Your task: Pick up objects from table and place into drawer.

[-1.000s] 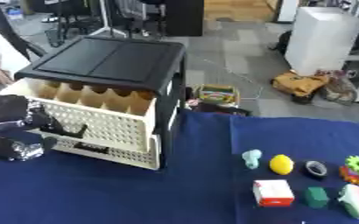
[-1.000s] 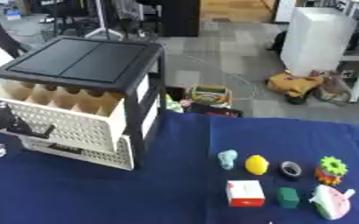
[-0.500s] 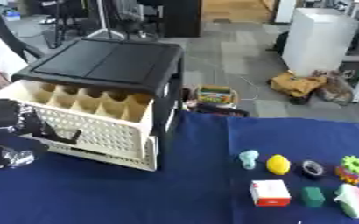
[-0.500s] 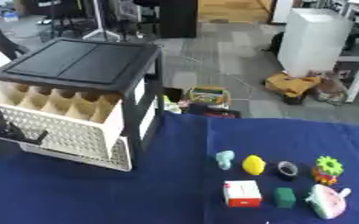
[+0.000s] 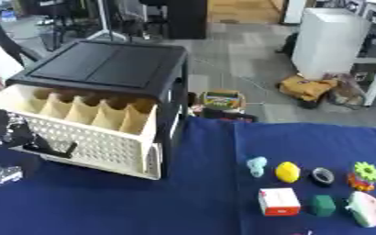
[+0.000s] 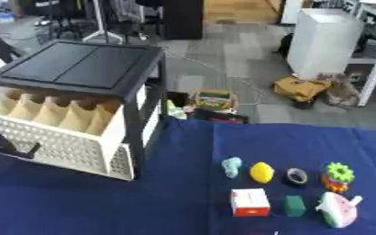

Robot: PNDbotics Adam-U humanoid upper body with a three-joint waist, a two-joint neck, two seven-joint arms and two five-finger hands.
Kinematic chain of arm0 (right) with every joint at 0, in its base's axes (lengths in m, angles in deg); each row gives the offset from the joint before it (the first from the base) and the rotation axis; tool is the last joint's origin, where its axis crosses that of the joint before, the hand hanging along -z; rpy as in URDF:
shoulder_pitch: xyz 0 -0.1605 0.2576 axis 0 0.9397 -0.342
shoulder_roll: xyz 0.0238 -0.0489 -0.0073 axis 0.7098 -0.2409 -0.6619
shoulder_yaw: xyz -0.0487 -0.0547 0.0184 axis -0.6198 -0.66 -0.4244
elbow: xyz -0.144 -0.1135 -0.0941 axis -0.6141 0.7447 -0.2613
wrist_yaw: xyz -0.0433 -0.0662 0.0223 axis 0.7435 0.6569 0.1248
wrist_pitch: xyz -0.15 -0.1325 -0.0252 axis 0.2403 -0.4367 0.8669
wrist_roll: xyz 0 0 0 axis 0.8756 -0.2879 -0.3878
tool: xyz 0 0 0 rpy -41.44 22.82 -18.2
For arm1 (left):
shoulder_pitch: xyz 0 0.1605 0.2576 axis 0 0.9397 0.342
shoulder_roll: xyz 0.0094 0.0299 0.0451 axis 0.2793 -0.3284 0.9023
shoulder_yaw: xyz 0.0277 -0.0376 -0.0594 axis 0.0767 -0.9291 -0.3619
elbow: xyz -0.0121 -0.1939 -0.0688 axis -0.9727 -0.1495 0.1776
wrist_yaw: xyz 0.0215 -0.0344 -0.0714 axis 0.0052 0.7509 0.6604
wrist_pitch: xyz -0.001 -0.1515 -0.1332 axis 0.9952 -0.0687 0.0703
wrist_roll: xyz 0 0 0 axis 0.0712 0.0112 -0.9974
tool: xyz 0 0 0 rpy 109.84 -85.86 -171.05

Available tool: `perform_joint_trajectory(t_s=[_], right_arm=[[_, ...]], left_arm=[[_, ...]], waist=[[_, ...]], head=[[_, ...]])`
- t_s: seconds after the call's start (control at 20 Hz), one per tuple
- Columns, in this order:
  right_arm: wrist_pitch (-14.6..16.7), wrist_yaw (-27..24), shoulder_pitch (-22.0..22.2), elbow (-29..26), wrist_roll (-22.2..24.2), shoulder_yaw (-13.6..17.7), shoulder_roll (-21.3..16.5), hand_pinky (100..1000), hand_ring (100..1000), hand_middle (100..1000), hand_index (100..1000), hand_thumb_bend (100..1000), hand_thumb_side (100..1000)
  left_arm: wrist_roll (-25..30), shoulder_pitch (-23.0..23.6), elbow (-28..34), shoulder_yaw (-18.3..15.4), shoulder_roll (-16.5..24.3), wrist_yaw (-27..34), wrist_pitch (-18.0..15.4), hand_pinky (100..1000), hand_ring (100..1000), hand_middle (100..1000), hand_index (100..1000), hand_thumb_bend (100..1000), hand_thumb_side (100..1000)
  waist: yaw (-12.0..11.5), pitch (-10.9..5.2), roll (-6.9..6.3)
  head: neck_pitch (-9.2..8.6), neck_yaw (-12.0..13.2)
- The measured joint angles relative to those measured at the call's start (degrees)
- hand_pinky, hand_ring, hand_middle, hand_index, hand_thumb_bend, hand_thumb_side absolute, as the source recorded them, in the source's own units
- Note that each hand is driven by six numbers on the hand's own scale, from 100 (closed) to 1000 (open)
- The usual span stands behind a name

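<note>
You've pulled the drawer (image 5: 87,133) further out than a second ago, your left hand (image 5: 2,133) sits at its handle, fingers I cannot tell curled or not, and the toys (image 6: 259,172) lie untouched at the table's right, so picking comes next.

A cream drawer (image 5: 95,137) with a perforated front sits in a black cabinet (image 5: 111,64) on a dark blue tablecloth (image 5: 143,206). On the cloth lie a yellow lemon (image 5: 287,171), a red-and-white box (image 5: 279,201), a dark green block (image 5: 323,205) and a pale blue figure (image 5: 257,165).
</note>
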State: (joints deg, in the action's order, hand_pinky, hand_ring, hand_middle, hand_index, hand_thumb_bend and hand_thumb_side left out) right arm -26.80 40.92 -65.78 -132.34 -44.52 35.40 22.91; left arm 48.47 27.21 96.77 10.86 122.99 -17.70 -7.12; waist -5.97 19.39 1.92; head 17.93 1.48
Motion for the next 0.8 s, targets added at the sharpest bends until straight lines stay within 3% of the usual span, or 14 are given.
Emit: perform_joint_trajectory(t_s=[0.5, 0.8], right_arm=[[0.10, -0.12, -0.16, 0.00, -0.04, 0.00, 0.01, 730, 716, 457, 848, 100, 1000], [0.10, -0.24, -0.16, 0.00, -0.04, 0.00, 0.01, 730, 717, 457, 849, 100, 1000]], left_arm=[[-1.57, 2.29, 2.38, -0.44, 1.42, -2.14, -1.56, 100, 100, 100, 728, 100, 1000], [-2.07, 2.29, 2.51, -0.44, 1.44, -3.10, -2.06, 100, 100, 100, 852, 100, 1000]], waist=[[-0.06, 0.11, 0.04], [-0.04, 0.11, 0.02]], head=[[-0.26, -0.13], [-0.39, -0.13]])
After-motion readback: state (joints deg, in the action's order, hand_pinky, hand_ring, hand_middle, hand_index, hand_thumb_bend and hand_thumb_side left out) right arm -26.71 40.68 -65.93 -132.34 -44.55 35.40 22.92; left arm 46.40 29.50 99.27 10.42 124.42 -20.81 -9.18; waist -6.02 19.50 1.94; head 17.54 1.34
